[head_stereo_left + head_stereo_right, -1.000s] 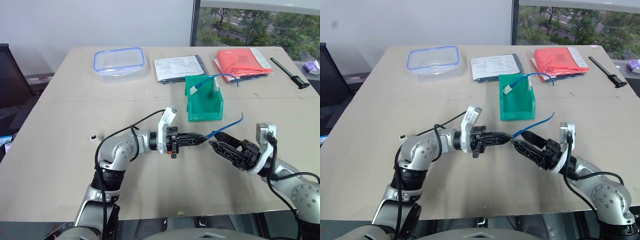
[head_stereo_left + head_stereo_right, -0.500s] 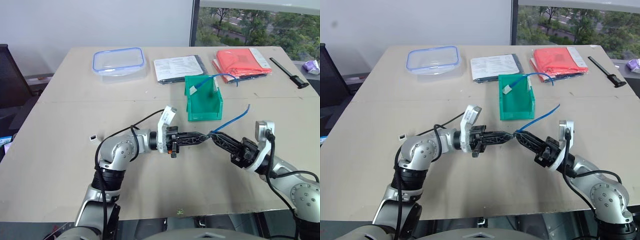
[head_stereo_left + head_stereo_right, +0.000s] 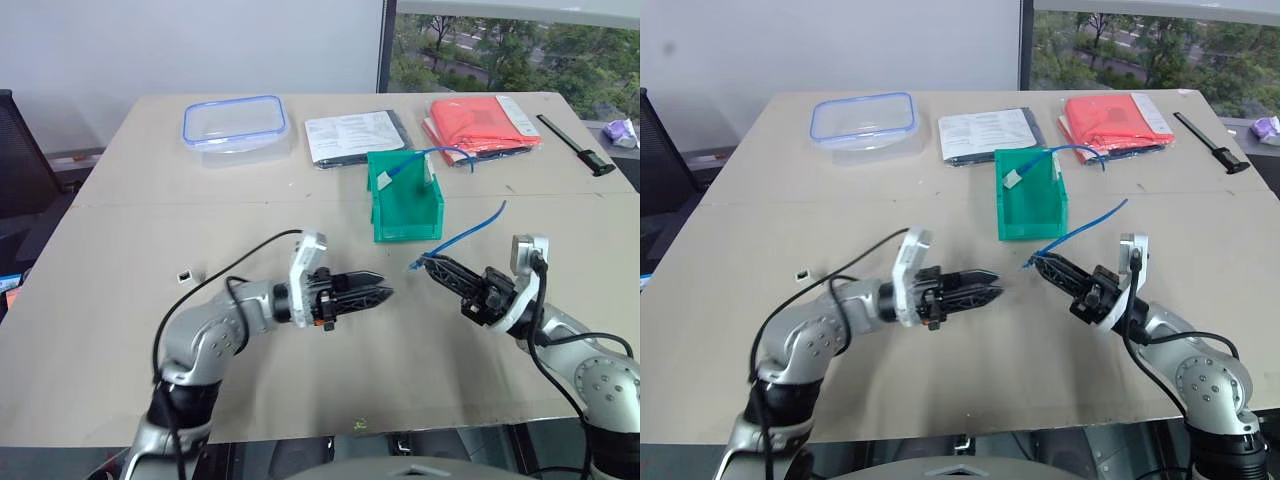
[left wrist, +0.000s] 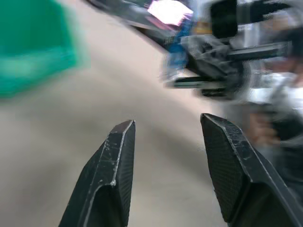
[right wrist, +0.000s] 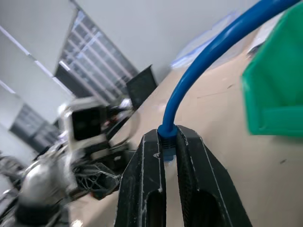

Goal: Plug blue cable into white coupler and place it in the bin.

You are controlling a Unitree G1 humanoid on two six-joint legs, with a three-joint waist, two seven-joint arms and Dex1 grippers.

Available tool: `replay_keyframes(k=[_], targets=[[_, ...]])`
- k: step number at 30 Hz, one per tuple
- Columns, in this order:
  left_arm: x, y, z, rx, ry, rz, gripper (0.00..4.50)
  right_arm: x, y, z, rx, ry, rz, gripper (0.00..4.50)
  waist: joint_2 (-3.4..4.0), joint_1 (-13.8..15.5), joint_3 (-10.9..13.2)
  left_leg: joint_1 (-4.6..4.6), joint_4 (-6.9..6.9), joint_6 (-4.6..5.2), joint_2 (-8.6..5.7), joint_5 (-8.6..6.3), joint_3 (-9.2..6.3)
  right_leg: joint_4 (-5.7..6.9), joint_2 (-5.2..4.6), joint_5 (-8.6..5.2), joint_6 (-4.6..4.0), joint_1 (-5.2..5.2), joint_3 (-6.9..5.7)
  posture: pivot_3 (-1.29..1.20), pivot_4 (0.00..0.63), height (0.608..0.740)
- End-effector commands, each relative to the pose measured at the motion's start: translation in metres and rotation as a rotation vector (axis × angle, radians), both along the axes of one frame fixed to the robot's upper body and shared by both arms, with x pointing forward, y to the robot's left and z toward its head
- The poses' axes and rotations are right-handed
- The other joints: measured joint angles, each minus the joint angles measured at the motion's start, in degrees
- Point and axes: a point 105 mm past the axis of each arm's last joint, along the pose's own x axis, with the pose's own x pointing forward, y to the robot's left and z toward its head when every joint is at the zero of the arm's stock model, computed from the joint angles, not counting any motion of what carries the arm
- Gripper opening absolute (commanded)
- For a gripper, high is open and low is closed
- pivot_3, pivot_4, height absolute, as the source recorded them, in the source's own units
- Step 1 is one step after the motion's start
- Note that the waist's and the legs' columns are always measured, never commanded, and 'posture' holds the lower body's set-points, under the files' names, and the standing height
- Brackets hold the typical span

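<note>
The blue cable (image 3: 462, 236) hangs in the air over the table, rising up and to the right from my right gripper (image 3: 424, 263), which is shut on its plug end (image 5: 166, 142). My left gripper (image 3: 386, 293) hovers level a short way to the left of it, open, with nothing between its fingers (image 4: 120, 142). The white coupler (image 3: 186, 274) lies on the table far to the left, apart from both grippers. The green bin (image 3: 408, 228) stands behind the grippers with its low front toward me; another blue cable (image 3: 440, 152) with a white block end lies in it.
At the back of the table lie a clear blue-rimmed box (image 3: 236, 122), a sleeve of papers (image 3: 357, 135), a red folder (image 3: 485, 122) and a black tool (image 3: 580, 145). The table's front edge (image 3: 330, 425) runs close below the arms.
My right gripper has shut on the cable's plug end. The left gripper has let the cable go, opened and drawn back to the left.
</note>
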Motion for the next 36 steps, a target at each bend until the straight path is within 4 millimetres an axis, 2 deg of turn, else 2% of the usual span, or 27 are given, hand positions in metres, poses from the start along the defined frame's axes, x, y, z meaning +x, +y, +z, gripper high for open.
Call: replay_keyframes(k=[1, 3, 6, 9, 14, 18, 21, 24, 36], targets=[[0.002, 0.024, 0.023, 0.041, -0.24, 0.306, 2.22, 0.005, -0.002, 0.005, -0.003, -0.048, -0.031, 0.0, 0.0, 0.12, 0.0, 0.0, 0.0, 0.0, 0.0, 0.0, 0.0, -0.01, -0.03, 0.0, -0.01, 0.0, 0.0, 0.0, 0.15, 0.74], [-0.005, 0.044, 0.02, 0.075, -0.285, 0.51, 2.22, 0.01, -0.001, 0.003, -0.007, -0.048, -0.034, 0.0, -0.01, 0.0, -0.02, 0.0, 0.0, 0.0, 0.02, -0.01, 0.04, -0.08, -0.07, 0.0, -0.01, 0.01, 0.03, 0.0, 0.15, 0.74], [-0.016, 0.071, 0.006, 0.217, -0.353, 0.73, 2.22, 0.017, 0.002, 0.002, -0.014, -0.055, -0.025, 0.0, 0.01, 0.03, -0.03, 0.01, -0.02, 0.02, 0.01, -0.02, 0.13, -0.11, -0.12, -0.01, -0.04, 0.01, 0.1, 0.0, 0.15, 0.74], [-0.029, 0.109, -0.003, 0.317, -0.384, 1.022, 2.22, 0.022, 0.006, 0.0, -0.024, -0.059, -0.001, 0.0, -0.01, 0.13, -0.04, 0.02, -0.03, 0.02, 0.04, -0.02, 0.11, -0.1, -0.12, -0.12, -0.25, 0.0, 0.06, 0.0, 0.15, 0.74], [-0.037, 0.139, -0.02, 0.367, -0.331, 1.275, 2.22, 0.025, 0.013, -0.001, -0.032, -0.066, 0.03, 0.0, -0.05, 0.24, -0.07, -0.01, -0.02, 0.03, 0.03, -0.02, 0.09, -0.11, -0.21, -0.12, -0.26, -0.01, -0.01, 0.0, 0.15, 0.74], [-0.034, 0.156, -0.034, 0.383, -0.278, 1.381, 2.22, 0.025, 0.015, -0.002, -0.035, -0.068, 0.039, 0.0, -0.05, 0.07, -0.07, -0.01, -0.02, 0.03, 0.02, -0.02, 0.09, -0.11, -0.17, -0.12, -0.25, -0.01, -0.02, 0.0, 0.15, 0.74], [-0.026, 0.158, -0.043, 0.366, -0.243, 1.393, 3.06, 0.024, 0.016, -0.001, -0.038, -0.071, 0.042, 0.0, -0.06, 0.04, -0.07, -0.03, -0.02, 0.04, 0.03, -0.03, 0.09, -0.11, -0.13, -0.11, -0.24, -0.03, -0.03, 0.0, 0.15, 0.74], [-0.021, 0.161, -0.048, 0.353, -0.22, 1.423, 4.48, 0.024, 0.015, -0.001, -0.04, -0.075, 0.039, 0.0, -0.07, 0.07, -0.08, -0.03, -0.02, 0.04, 0.04, -0.03, 0.1, -0.11, -0.12, -0.11, -0.24, -0.03, -0.04, 0.0, 0.15, 0.74], [0.009, 0.183, -0.056, 0.379, -0.186, 1.489, 4.48, 0.023, 0.014, -0.001, -0.051, -0.08, 0.014, 0.0, -0.11, 0.0, -0.1, -0.03, -0.02, 0.04, 0.05, -0.03, 0.08, -0.09, -0.08, 0.02, -0.02, -0.02, -0.05, 0.0, 0.15, 0.74]])
